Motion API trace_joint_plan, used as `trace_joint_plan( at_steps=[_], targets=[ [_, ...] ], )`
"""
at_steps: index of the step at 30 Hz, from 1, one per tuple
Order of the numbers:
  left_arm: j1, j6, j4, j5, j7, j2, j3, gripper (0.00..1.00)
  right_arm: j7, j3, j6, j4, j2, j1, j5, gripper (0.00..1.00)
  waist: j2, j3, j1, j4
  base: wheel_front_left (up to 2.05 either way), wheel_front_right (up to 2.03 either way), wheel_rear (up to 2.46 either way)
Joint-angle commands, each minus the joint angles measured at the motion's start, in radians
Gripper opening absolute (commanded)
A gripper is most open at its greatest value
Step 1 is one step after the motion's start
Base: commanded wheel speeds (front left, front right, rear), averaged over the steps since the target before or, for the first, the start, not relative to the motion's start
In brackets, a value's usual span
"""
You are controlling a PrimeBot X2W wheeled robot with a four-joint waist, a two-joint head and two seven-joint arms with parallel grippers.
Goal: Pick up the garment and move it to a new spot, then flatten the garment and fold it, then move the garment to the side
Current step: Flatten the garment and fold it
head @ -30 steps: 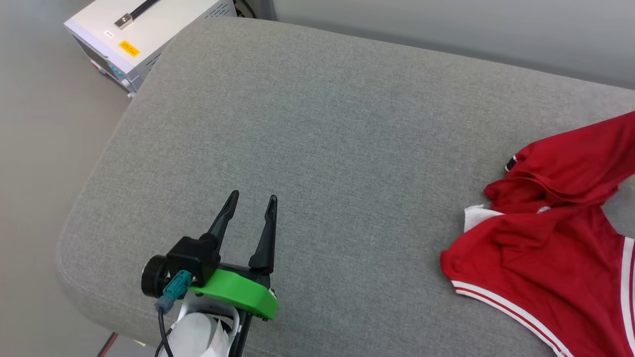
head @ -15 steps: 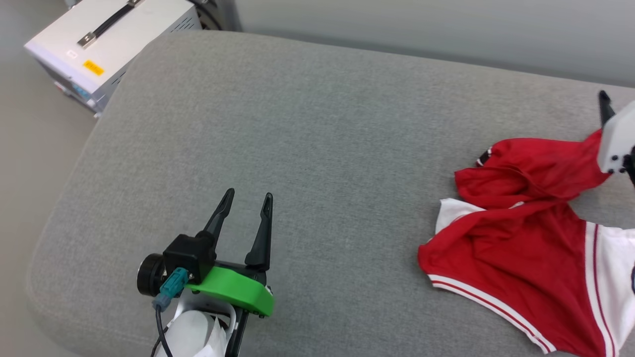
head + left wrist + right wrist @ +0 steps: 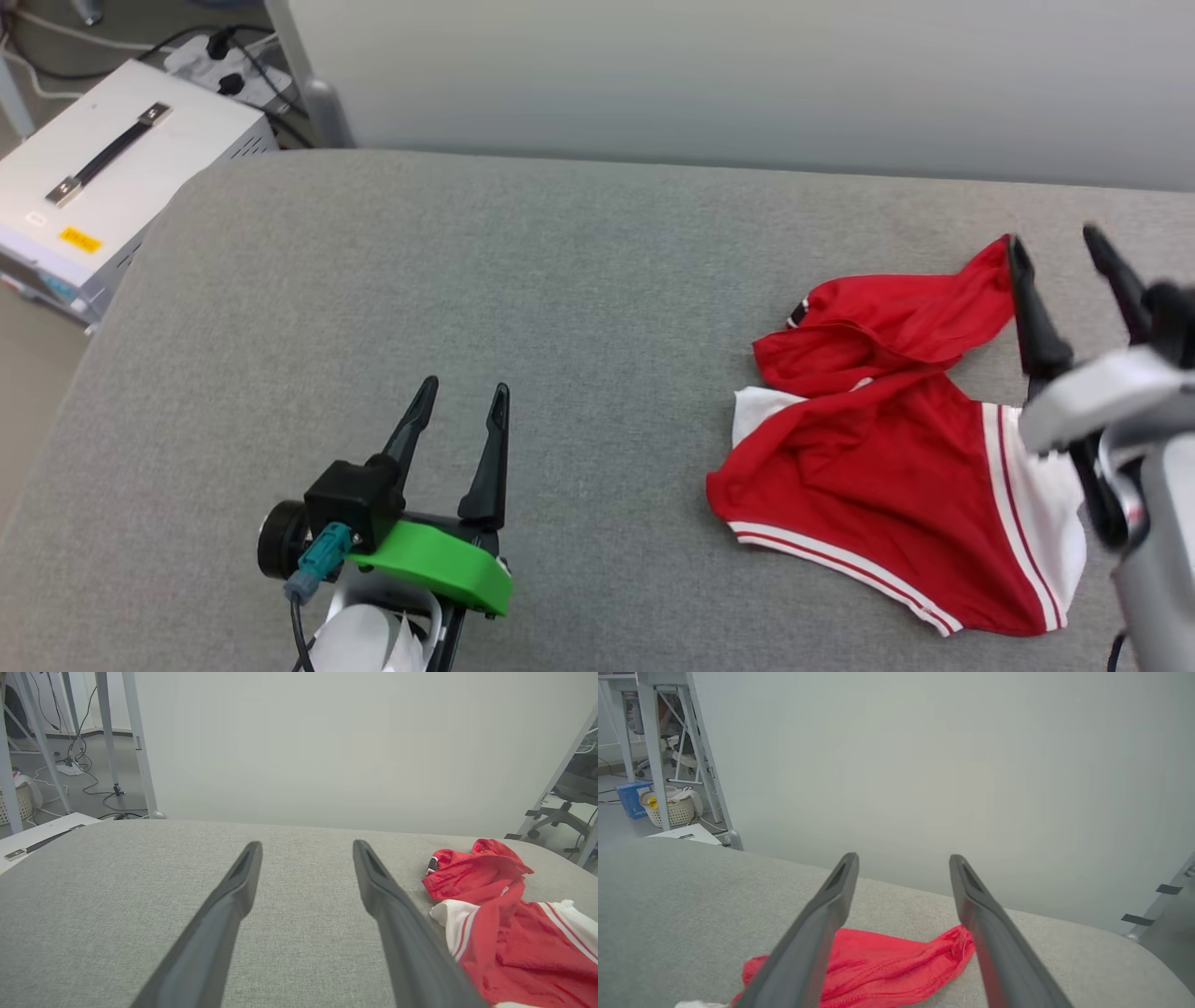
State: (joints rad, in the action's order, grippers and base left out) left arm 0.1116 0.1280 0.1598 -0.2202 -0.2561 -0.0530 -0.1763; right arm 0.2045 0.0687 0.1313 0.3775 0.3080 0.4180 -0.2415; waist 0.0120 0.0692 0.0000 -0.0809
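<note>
The garment lies crumpled on the right part of the grey cushion, red with white striped trim and a white sleeve showing; its print is hidden. My right gripper hovers open over the garment's far red fold, nothing between its fingers. In the head view one dark finger overlaps that fold's peak. My left gripper stands open over bare cushion, well left of the garment. In the wrist views both the left gripper and the right gripper are spread wide.
A white box with a black handle sits on the floor off the cushion's far left corner, cables behind it. A pale wall runs along the cushion's far edge. A metal frame leg and a basket stand beyond.
The head camera has swung right, so the whole scene has shifted left and the right gripper has come fully into view, open at the garment's far fold. The left gripper has moved a little, still open.
</note>
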Motion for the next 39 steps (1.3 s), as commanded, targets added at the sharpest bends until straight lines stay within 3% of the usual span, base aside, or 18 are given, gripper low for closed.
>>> trace_joint_plan(
  at_steps=[1,11,19,23,30,39],
  targets=[
    [-0.019,0.003,0.003,-0.002,-0.006,0.003,-0.003,1.0,0.022,-0.029,-0.001,-0.083,-0.04,-0.114,-0.01,1.0,-0.012,-0.037,0.0,0.034,0.0,0.0,0.0],
    [-0.041,0.003,0.028,-0.06,-0.006,-0.01,-0.039,1.0,0.052,-0.123,-0.001,-0.318,-0.205,-0.403,0.058,1.0,-0.012,-0.041,0.0,0.066,0.0,0.0,0.0],
    [0.04,0.003,0.08,-0.112,0.009,-0.038,-0.142,1.0,0.054,-0.147,-0.001,-0.362,-0.229,-0.426,0.085,1.0,-0.012,0.005,0.0,0.1,0.0,0.0,0.0],
    [0.17,0.003,0.126,-0.158,0.133,-0.051,-0.225,1.0,0.049,-0.155,-0.001,-0.376,-0.23,-0.42,0.093,1.0,-0.012,0.035,0.0,0.112,0.0,0.0,0.0],
    [0.412,0.003,0.23,-0.264,0.491,-0.032,-0.368,1.0,0.047,-0.133,-0.001,-0.381,-0.236,-0.389,0.1,1.0,-0.012,0.101,0.0,0.149,0.0,0.0,0.0],
    [0.582,0.003,0.373,-0.244,0.641,-0.047,-0.45,1.0,0.052,-0.126,-0.001,-0.37,-0.247,-0.356,0.098,1.0,-0.012,0.184,0.0,0.209,0.0,0.0,0.0]
  ],
)
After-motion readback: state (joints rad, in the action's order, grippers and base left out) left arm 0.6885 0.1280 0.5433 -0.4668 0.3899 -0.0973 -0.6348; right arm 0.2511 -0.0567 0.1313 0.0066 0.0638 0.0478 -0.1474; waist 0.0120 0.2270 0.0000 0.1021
